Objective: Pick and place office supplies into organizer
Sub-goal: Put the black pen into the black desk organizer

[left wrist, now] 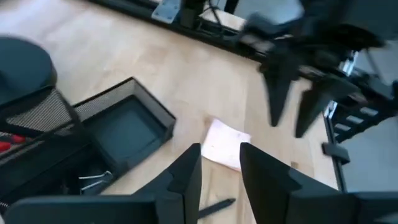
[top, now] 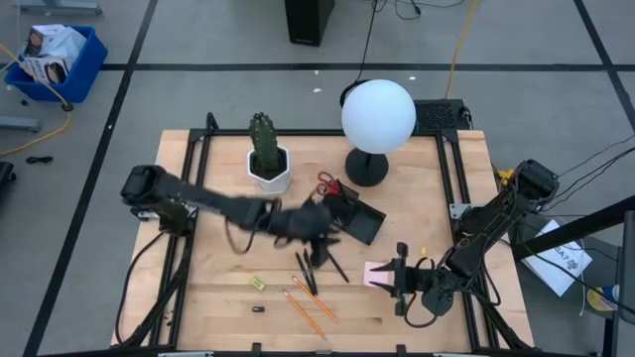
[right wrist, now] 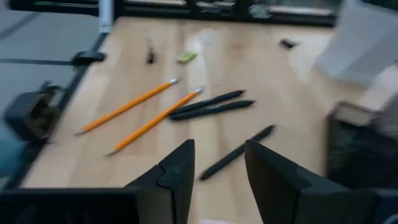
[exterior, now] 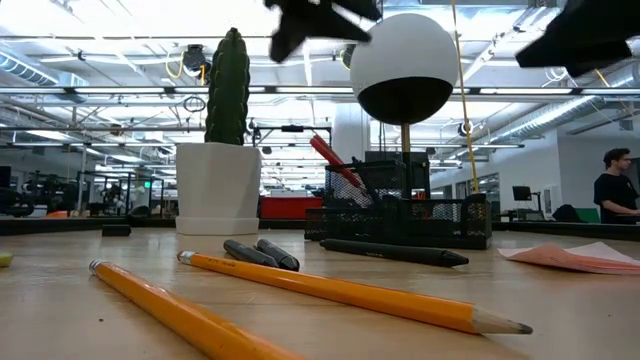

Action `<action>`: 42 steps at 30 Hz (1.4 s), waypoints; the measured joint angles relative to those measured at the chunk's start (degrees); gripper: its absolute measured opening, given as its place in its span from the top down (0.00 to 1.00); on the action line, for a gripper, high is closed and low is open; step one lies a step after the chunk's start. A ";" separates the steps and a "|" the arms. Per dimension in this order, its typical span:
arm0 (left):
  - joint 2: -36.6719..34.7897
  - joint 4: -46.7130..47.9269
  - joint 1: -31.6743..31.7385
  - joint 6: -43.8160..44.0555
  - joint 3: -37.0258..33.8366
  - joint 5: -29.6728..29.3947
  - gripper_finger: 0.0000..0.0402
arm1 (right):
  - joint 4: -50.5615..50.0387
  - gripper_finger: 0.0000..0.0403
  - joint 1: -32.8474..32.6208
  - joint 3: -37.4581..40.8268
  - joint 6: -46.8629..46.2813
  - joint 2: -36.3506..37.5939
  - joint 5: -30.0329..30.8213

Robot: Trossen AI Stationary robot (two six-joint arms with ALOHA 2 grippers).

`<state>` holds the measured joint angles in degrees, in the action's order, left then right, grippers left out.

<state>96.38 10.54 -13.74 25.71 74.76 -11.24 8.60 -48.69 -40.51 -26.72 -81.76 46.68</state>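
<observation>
The black mesh organizer [top: 355, 216] sits mid-table, with the red-handled scissors [top: 328, 183] standing in it. Two orange pencils [top: 308, 307], three black pens [top: 316, 270], a yellow piece [top: 256, 284] and a tiny black clip [top: 258, 308] lie on the wood nearer the front edge. The pink sticky-note pad [top: 376, 273] lies to their right. My left gripper [left wrist: 221, 165] hovers open just left of the organizer [left wrist: 124, 127], above the pens. My right gripper [right wrist: 217, 162] is open and raised just right of the pad [left wrist: 224, 146], its fingers [left wrist: 277, 93] above the table.
A white hexagonal cactus pot [top: 268, 167] stands left of the organizer. A lamp with a white globe [top: 378, 116] stands behind the organizer. Bare wood lies along the table's left side [top: 208, 258]. A person [exterior: 615, 190] shows far off in the room.
</observation>
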 joint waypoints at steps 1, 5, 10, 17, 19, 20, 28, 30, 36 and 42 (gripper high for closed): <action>0.00 -0.14 -2.26 -0.28 0.00 -3.16 0.73 | 1.97 0.67 0.00 0.76 -0.01 -0.47 -1.45; 0.00 0.00 -10.81 -0.19 -0.04 -14.00 0.75 | 14.89 0.67 1.47 4.71 1.19 -3.50 -3.46; 0.00 -2.27 -18.64 2.37 -2.83 -21.15 0.75 | 21.24 0.66 5.30 4.92 1.89 -8.68 -3.49; -0.02 -15.27 -26.36 0.14 -11.98 -25.28 0.77 | 21.25 0.57 8.86 -1.69 1.49 -20.10 -5.11; -0.11 -21.43 -28.09 -2.96 -15.16 -25.52 0.77 | 21.03 0.53 9.01 -4.58 1.51 -23.86 -4.98; -0.13 -25.22 -29.03 -4.80 -16.78 -25.60 0.77 | 20.63 0.51 8.98 -5.95 1.72 -25.46 -4.90; -4.09 -38.91 -33.06 -9.72 -25.19 -27.81 0.77 | 10.05 0.47 6.10 -13.95 -1.34 -31.41 10.64; -5.14 -38.73 -33.52 -9.59 -26.32 -29.36 0.77 | 10.06 0.48 5.40 -14.41 -2.58 -31.97 12.86; -6.01 -39.21 -33.51 -8.62 -28.48 -29.94 0.77 | 9.33 0.51 5.83 -14.45 -7.79 -34.44 11.11; -6.01 -40.72 -33.15 -8.04 -29.09 -29.99 0.77 | 8.19 0.53 8.58 -14.44 -13.15 -36.29 4.07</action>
<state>90.37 -30.17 -46.89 17.67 45.67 -41.23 16.78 -40.11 -54.95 -39.87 -118.05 50.76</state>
